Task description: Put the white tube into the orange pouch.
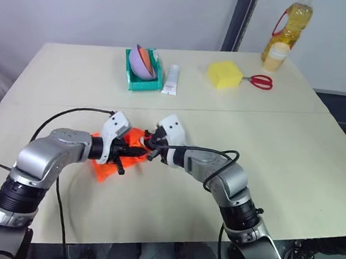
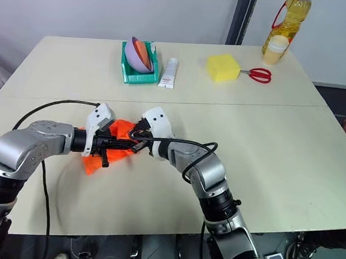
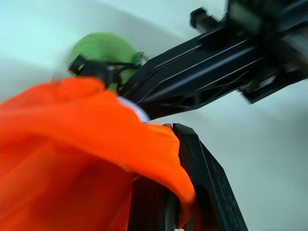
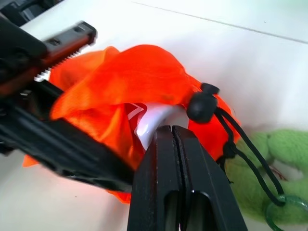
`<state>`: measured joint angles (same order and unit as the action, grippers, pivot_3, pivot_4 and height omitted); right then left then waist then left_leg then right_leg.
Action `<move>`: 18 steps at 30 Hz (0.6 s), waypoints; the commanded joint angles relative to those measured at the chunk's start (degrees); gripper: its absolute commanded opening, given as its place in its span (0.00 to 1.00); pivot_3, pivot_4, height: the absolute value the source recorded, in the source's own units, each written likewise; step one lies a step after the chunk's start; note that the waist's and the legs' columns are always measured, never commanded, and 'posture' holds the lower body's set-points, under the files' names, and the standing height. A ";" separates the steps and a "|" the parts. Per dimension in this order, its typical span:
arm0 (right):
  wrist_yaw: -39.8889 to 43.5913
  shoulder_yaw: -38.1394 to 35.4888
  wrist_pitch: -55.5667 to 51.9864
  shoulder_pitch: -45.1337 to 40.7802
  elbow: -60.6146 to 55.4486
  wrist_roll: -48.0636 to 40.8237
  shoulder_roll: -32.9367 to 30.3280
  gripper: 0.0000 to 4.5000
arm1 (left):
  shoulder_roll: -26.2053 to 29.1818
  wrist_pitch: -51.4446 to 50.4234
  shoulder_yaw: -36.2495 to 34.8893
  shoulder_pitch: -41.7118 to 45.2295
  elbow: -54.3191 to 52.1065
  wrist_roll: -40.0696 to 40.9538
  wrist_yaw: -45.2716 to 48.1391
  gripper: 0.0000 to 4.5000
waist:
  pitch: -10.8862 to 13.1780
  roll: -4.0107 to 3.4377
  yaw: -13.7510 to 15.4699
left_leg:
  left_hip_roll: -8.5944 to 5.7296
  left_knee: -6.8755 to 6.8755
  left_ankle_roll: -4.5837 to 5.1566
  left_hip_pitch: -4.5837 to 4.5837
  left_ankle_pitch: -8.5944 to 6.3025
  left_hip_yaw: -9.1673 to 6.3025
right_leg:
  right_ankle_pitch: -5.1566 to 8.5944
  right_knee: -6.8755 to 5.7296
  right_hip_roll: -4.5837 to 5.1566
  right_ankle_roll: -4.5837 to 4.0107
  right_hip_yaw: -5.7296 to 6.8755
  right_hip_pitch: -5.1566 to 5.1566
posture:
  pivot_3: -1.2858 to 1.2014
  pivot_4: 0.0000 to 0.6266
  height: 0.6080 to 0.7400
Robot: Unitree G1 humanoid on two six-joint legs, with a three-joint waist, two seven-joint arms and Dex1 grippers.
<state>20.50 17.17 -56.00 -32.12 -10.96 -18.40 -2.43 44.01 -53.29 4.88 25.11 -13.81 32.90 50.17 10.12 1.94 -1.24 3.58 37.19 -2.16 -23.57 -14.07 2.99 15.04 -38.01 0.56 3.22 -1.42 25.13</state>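
White tube [image 4: 153, 117] sits at the mouth of the orange pouch [image 4: 130, 82], with just a glossy white patch and a bit of red print peeking out of the fabric, right above the tips of the right hand [image 4: 174, 132]. That hand's two black fingers are pressed together, with their tips at the tube's exposed end; whether they nip it cannot be told. The left hand [image 1: 123, 152] comes in from the opposite side, its fingers pinching a fold of the pouch's edge. Both hands meet over the near part of the desk [image 1: 291, 157], where the pouch lies bunched and crumpled between them. Its cloth is bright neon orange, and a black cord [image 4: 240, 154] with a round toggle runs from the mouth to a fuzzy green charm [image 4: 269, 159] lying just beside it on the desk.
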 commanded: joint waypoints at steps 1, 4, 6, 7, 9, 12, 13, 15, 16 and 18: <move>2.79 0.70 0.71 0.42 -5.53 -1.34 -1.95 0.01 | 1.13 1.79 -5.87 -0.89 0.92 1.11 0.61 0.00 | 0.00 0.00 0.02 | 0.00 0.00 0.00 0.00 0.00 0.00 | 0.00 0.00 0.00 0.00 0.00 0.00 | 0.52 0.24 0.89; 4.65 0.37 1.02 2.20 -8.54 -1.98 -4.83 0.01 | -0.03 0.72 -11.61 -0.96 2.15 4.55 0.10 0.00 | 0.00 0.00 0.09 | 0.00 0.00 0.00 -0.01 0.00 -0.01 | 0.00 0.01 0.01 0.00 0.01 0.00 | 0.52 0.24 0.89; 5.78 0.12 1.73 3.31 -9.98 -2.01 -6.79 0.01 | -0.42 -0.12 -14.25 -0.59 3.15 5.85 -0.66 0.00 | 0.00 0.00 0.10 | 0.00 0.01 0.00 -0.01 0.00 0.00 | 0.00 0.00 0.01 0.00 0.01 0.00 | 0.52 0.24 0.89; 6.57 -0.07 2.24 3.97 -10.75 -2.07 -7.92 0.01 | -0.41 -0.43 -15.37 -0.59 3.51 6.42 -0.87 0.00 | 0.00 0.00 0.10 | 0.00 0.02 0.00 -0.01 0.00 0.00 | 0.00 0.00 0.01 0.00 0.01 0.00 | 0.52 0.24 0.89; 7.86 -0.63 3.20 4.97 -11.48 -2.17 -9.79 0.01 | -0.08 -0.52 -17.08 -0.97 3.72 7.45 -0.67 0.00 | 0.00 0.00 0.12 | 0.00 0.03 0.00 -0.01 0.00 0.00 | 0.00 0.00 0.01 0.01 0.01 -0.01 | 0.52 0.24 0.89; 8.27 -1.23 4.29 5.32 -10.50 -1.74 -10.95 0.01 | -0.04 -0.75 -18.37 -0.95 4.12 8.36 -0.85 0.00 | 0.00 0.00 0.06 | 0.00 0.03 0.00 -0.01 0.00 0.01 | 0.00 0.00 0.01 0.01 0.01 -0.01 | 0.52 0.24 0.89; 8.19 -1.27 4.74 5.26 -9.76 -1.25 -11.26 0.01 | -0.36 -1.08 -19.06 -0.51 4.72 8.78 -1.31 0.00 | 0.00 0.00 0.05 | 0.00 0.02 0.00 0.00 0.00 0.01 | 0.00 0.00 0.00 0.00 0.00 -0.01 | 0.52 0.24 0.89; 8.12 -1.18 5.37 5.22 -9.06 -0.73 -11.59 0.01 | -0.88 -1.55 -20.17 0.13 5.38 9.70 -1.86 0.00 | 0.00 0.00 0.06 | 0.01 0.02 0.00 0.00 0.00 0.00 | 0.00 0.00 -0.02 0.00 0.00 0.00 | 0.52 0.24 0.89; 8.11 -1.10 5.56 5.20 -8.95 -0.72 -11.56 0.01 | -1.20 -1.97 -20.86 0.64 5.53 10.65 -2.09 0.00 | 0.00 0.00 0.10 | 0.01 0.02 0.00 0.00 0.00 0.00 | 0.00 -0.01 -0.02 0.00 0.01 0.00 | 0.52 0.24 0.89; 7.93 -0.89 6.25 5.05 -8.72 -0.43 -11.49 0.01 | -1.67 -2.55 -21.72 1.90 5.35 12.40 -2.50 0.00 | 0.00 0.01 0.14 | 0.01 0.03 0.00 -0.01 0.00 0.01 | 0.00 -0.01 -0.02 0.00 0.01 -0.01 | 0.52 0.24 0.89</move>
<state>28.36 16.83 -51.69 -26.61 -18.59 -18.94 -14.08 42.16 -55.88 -13.68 25.19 -7.24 42.91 47.87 10.13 1.95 -1.10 3.59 37.23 -2.16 -23.58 -14.07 3.00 15.04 -38.02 0.55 3.23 -1.41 25.12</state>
